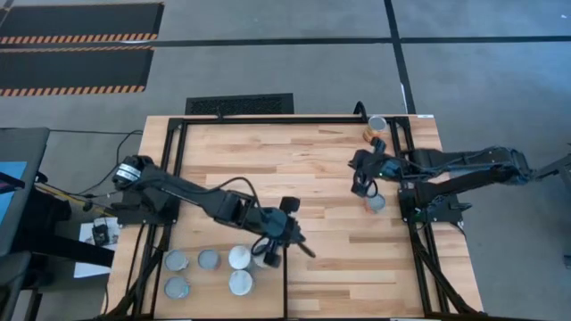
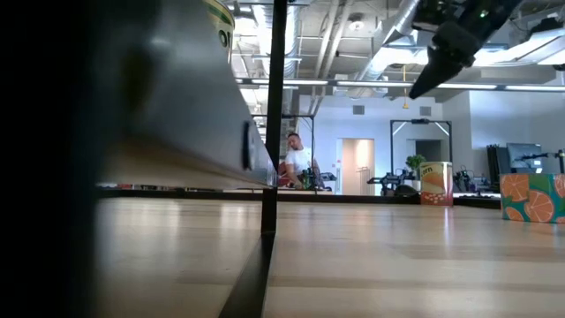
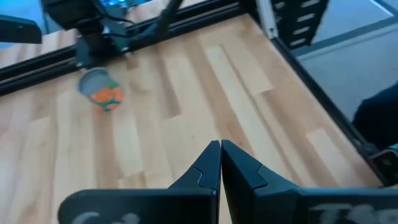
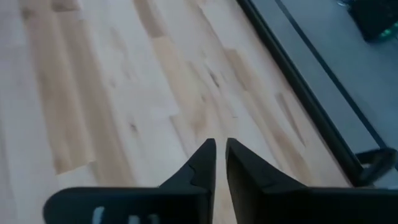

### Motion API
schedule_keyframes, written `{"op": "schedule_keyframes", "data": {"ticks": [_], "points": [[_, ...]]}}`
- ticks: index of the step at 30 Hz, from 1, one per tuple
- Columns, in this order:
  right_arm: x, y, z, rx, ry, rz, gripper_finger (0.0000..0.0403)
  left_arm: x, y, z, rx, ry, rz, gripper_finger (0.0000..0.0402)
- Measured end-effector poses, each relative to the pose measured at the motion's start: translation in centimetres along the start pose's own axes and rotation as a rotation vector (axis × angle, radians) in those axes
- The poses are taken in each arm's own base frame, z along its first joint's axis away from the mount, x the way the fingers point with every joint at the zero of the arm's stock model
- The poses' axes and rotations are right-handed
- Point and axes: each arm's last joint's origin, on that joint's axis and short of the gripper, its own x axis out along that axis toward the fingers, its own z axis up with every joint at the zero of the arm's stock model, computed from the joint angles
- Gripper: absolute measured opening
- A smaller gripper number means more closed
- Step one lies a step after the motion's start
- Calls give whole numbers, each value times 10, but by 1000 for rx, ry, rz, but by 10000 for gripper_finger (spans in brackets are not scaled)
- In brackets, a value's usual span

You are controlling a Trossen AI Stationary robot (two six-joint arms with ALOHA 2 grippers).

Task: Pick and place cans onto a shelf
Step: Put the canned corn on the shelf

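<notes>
Six cans (image 1: 207,259) stand clustered at the desk's (image 1: 321,169) near-left corner. The left claw (image 1: 270,256), shut and empty, hangs just beside them. The right claw (image 1: 361,188), fingers a crack apart and empty, hovers beside an orange-labelled can (image 1: 376,202) by the desk's right black bar; bare planks lie between.

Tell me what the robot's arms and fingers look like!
Both arms are dark, almost black, built from jointed segments. The left arm has a shiny silver round part near its base, with thin cables beside it. The right arm looks the same colour. Each gripper ends in two flat black fingers tapering to pointed tips.
</notes>
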Motion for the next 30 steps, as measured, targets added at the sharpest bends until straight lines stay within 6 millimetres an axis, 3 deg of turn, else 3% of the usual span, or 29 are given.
{"op": "schedule_keyframes", "data": {"ticks": [9, 15, 22, 30], "points": [[8, -19, 1, 73, 28, -77, 126, 5, 26, -3, -17, -41, 92, 0], [13, -32, 1, 123, 46, -129, 184, 1, 51, -31, -79, -169, 203, 0], [17, -46, 0, 139, 75, -147, 214, -38, 72, -58, -134, -263, 297, 0], [21, -67, -7, 213, 149, -198, 204, -81, 64, -96, -195, -293, 359, 0]]}}
